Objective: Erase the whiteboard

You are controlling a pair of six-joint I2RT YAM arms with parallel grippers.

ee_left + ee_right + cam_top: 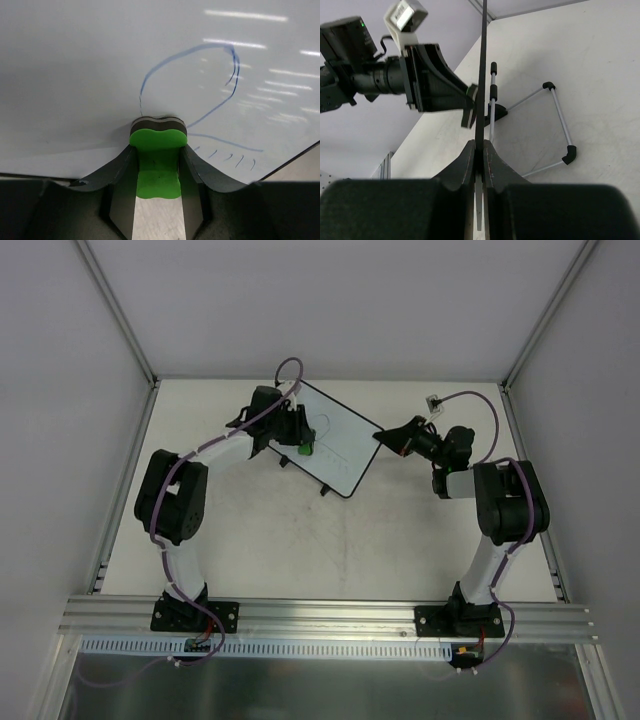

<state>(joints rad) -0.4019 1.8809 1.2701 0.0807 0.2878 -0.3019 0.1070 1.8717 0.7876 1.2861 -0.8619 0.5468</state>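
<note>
Green eraser (156,150) clamped in left end effector (157,145), felt face pressed on the whiteboard (75,75) just below the blue loop (210,45). Right end effector (479,155) pinched on the board's edge, steadying it. Board stands propped at back-centre of the worktop (260,540). Suggest pad flat, firm overlapping sweeps across the loop, then the tick marks (227,156) lower right. No containers in view.

The left arm (175,502) reaches forward. The left hand (298,443) is clamped on a small green eraser block (157,167) that is pressed against the face of the flat white black-framed whiteboard (345,455). The right arm (505,508) bends inward, and the right hand (388,438) pinches that board's right edge.
</note>
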